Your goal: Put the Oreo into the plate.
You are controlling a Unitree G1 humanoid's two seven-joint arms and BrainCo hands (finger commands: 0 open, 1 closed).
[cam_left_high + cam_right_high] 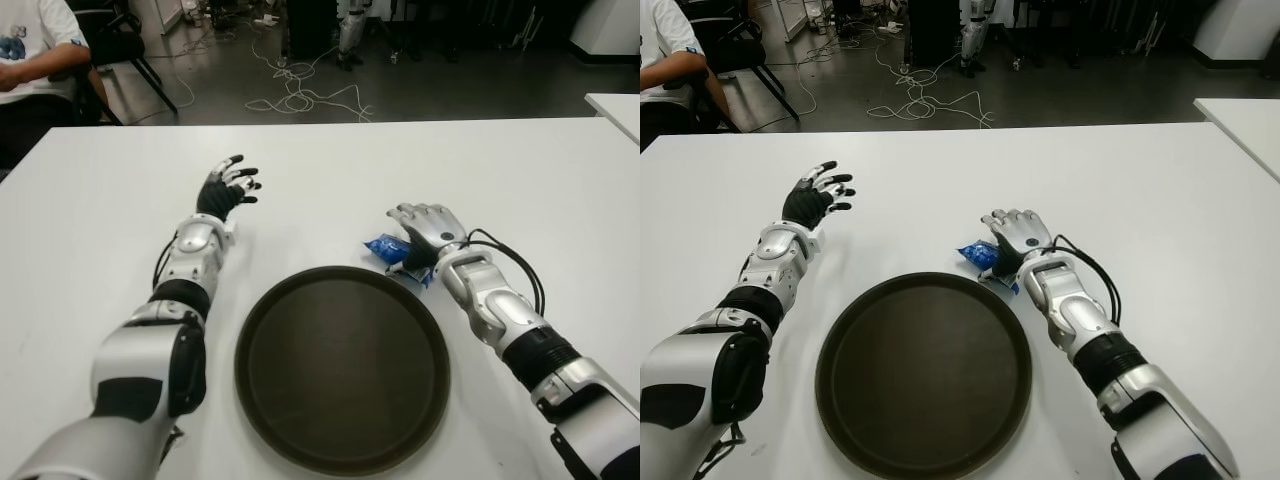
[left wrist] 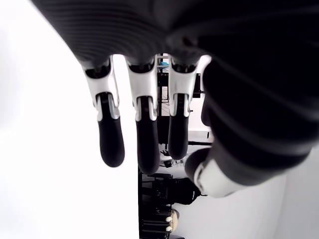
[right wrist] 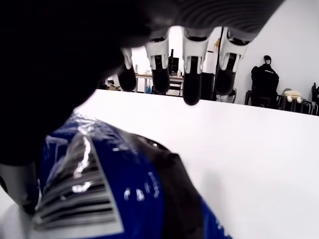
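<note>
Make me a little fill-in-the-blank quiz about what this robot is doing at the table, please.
1. The right robot hand is over a ____ Oreo packet.
2. The packet lies on the white table, just outside the rim of the round ____.
3. The left robot hand holds ____, its fingers spread.
4. Inside, the plate is ____.

Missing words: blue; plate; nothing; empty

Blue Oreo packet point(image 1: 386, 250) lies flat on white tabletop point(image 1: 520, 170), just beyond the far right rim of round dark plate point(image 1: 342, 368), which lies near tabletop's near edge.
</note>
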